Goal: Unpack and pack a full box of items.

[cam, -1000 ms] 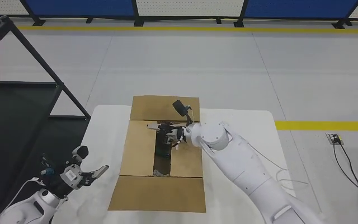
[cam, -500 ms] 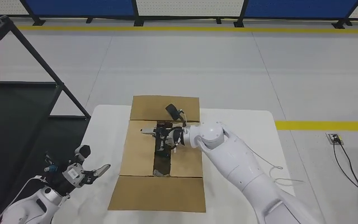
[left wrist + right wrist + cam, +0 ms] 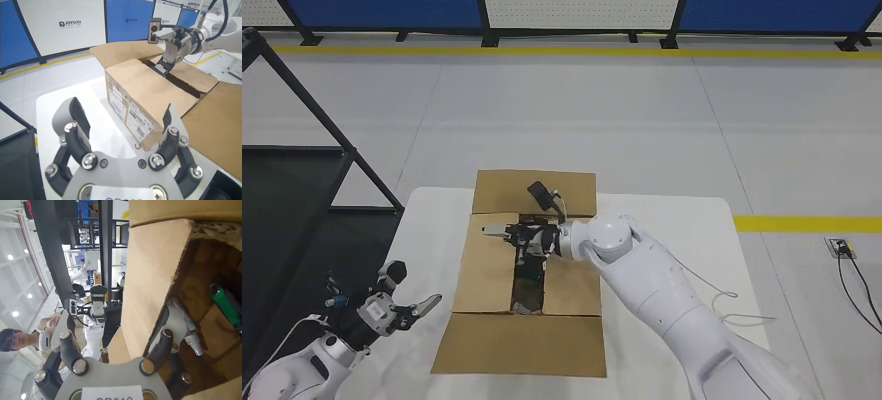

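Right wrist view | right end effector (image 3: 117,313) wide open, straddling box flap (image 3: 151,266) | left end effector (image 3: 122,108) open, empty

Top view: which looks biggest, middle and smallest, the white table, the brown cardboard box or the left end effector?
Largest: white table.
Middle: brown cardboard box.
Smallest: left end effector, by a clear margin.
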Controlling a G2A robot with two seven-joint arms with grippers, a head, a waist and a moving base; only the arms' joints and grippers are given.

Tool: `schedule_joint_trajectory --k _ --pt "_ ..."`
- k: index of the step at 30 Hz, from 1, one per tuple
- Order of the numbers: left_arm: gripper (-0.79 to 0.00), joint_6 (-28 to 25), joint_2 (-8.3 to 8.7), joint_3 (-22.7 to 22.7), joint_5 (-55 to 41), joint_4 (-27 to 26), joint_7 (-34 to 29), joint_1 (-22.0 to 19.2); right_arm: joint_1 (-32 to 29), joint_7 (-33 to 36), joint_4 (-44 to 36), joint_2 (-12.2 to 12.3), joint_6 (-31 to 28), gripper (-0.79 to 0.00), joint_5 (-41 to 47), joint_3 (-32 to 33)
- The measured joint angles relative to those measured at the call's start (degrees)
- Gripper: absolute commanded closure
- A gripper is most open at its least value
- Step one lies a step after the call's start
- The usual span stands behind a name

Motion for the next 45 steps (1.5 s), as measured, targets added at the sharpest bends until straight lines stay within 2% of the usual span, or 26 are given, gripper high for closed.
schedule_joint_trajectory --k 8,15,20,31,35,41,45 --pt "-0.785 2.9 -0.05 -1.5 0.3 -1.2 0.1 1.1 0.4 -2.6 -2.5 -1.2 -1.1 -0.785 3.7 2.0" --pt "-0.785 7.7 -0.23 -6.7 -1.7 -2.6 1.3 6.6 -0.1 -7.6 -5.8 -3.3 -2.3 -0.785 4.7 1.3" --pt "-0.785 9.9 -0.41 -9.2 -4.1 -2.5 -0.2 9.7 0.1 -6.7 -5.4 -4.4 -2.5 -0.785 5.0 0.5" --pt "-0.785 9.8 -0.41 -9.3 -4.3 -2.5 -0.3 9.9 0.0 -6.9 -5.6 -4.4 -2.5 -0.785 4.9 0.6" --pt "-0.785 11.8 -0.52 -8.8 -3.0 -3.5 -1.4 9.6 -2.0 -11.2 -8.3 -4.5 -2.8 -0.785 4.6 1.3" --pt "-0.785 14.4 -0.65 -10.4 -4.9 -2.3 -3.2 9.7 -0.7 -16.5 -7.4 -6.3 -1.1 -0.785 3.9 0.5" --pt "-0.785 15.6 -0.77 -12.3 -7.1 -1.0 -4.2 10.8 1.4 -20.5 -4.3 -8.6 1.5 -0.785 2.4 -1.7"
